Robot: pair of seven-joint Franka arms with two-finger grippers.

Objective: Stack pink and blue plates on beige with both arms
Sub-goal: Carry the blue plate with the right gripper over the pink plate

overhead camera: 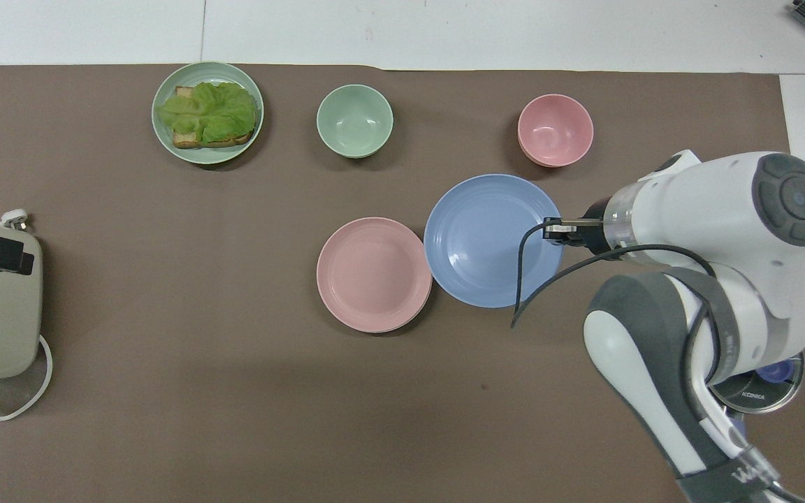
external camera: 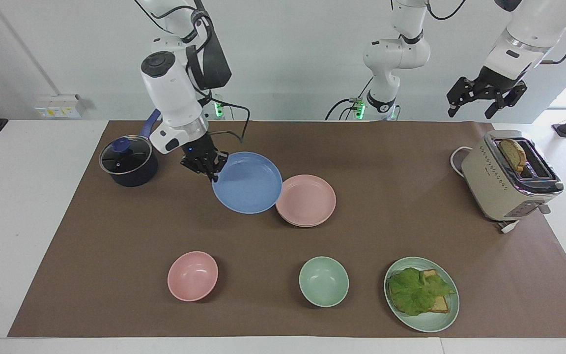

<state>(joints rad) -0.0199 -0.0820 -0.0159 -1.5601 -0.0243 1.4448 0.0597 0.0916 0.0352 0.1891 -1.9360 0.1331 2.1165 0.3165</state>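
Note:
My right gripper [external camera: 212,174] [overhead camera: 553,229] is shut on the rim of the blue plate [external camera: 247,183] [overhead camera: 492,241]. The plate hangs above the mat, nearly level, beside the pink plate [external camera: 305,199] [overhead camera: 373,272], and its edge just overlaps the pink rim in the facing view. The pink plate lies at the mat's middle. Under it no second rim shows; the beige plate is out of sight. My left gripper [external camera: 484,101] waits open in the air near the toaster, holding nothing.
A dark lidded pot [external camera: 128,160] stands at the right arm's end. A pink bowl [external camera: 192,275], a green bowl [external camera: 323,281] and a green plate with lettuce and bread [external camera: 421,294] line the mat's edge farthest from the robots. The toaster [external camera: 509,177] holds a slice.

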